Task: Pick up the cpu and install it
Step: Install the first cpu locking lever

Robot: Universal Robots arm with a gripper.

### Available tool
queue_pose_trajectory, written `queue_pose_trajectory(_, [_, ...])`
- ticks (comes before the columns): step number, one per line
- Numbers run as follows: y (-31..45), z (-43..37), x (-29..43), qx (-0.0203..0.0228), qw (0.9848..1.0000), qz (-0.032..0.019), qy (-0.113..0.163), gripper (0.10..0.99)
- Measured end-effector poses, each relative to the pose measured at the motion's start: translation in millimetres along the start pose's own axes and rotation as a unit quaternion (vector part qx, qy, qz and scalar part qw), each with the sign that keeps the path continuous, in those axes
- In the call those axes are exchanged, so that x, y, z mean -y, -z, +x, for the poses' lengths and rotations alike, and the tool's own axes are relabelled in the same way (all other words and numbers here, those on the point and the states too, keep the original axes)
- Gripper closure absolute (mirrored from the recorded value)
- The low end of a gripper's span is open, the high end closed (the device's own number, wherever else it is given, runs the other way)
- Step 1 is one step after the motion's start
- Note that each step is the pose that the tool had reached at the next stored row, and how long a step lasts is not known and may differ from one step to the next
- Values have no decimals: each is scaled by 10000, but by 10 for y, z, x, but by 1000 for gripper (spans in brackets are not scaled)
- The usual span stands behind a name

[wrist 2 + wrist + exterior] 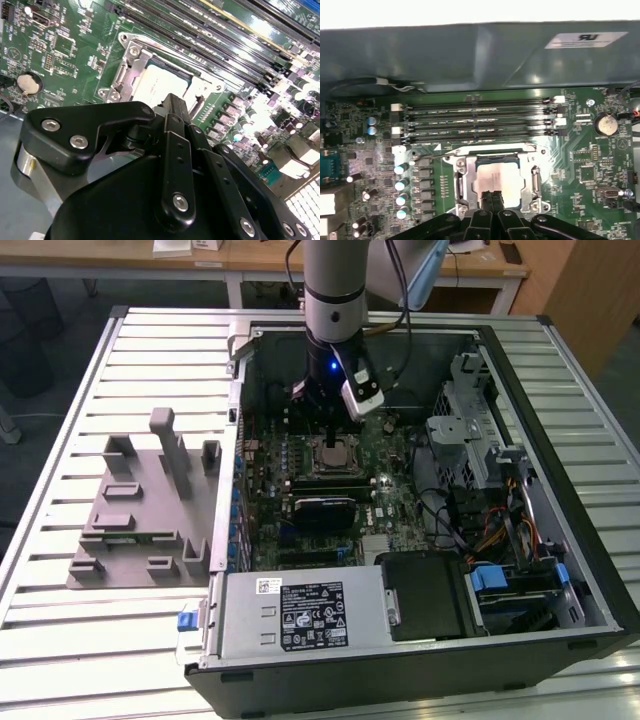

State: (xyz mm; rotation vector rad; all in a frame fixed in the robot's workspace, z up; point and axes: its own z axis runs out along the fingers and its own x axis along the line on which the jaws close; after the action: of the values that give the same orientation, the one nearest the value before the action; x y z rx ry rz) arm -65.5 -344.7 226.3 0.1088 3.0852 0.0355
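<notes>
I see the cpu [500, 177] as a small flat square chip with a shiny silver metal top and a thin pale rim. It lies level and face up inside the metal socket frame [461, 180] on the green motherboard [580, 165]. In the first wrist view its edges run square with the frame, near the row of long memory slots [475, 120]. In the exterior view the cpu [335, 455] sits toward the middle of the board, inside the open computer case [440, 350]. In the second wrist view its top looks pale and bright, and part of its near edge is hidden from me.
</notes>
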Motion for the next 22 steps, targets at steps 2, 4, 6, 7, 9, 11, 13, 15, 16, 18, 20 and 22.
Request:
queue_pose_trajectory(2, [2,35,2,0,10000,0,1,980])
queue_pose_trajectory(4, [4,76,5,0,10000,-1,1,980])
queue_pose_trajectory(6, [6,111,8,0,10000,-1,0,980])
queue_pose_trajectory(7, [7,127,9,0,10000,-1,0,980])
queue_pose_trajectory(9, [8,157,11,0,10000,-2,0,980])
queue_pose_trajectory(11, [10,181,13,0,10000,-3,1,980])
queue_pose_trajectory(13, [11,203,14,0,10000,-4,1,980])
queue_pose_trajectory(15, [11,218,15,0,10000,-4,0,980])
queue_pose_trajectory(16, [12,218,15,0,10000,-4,0,980])
queue_pose_trajectory(18, [12,218,15,0,10000,-4,1,980])
queue_pose_trajectory(20, [12,219,15,0,10000,-4,0,980])
queue_pose_trajectory(22, [17,222,16,0,10000,-3,0,980])
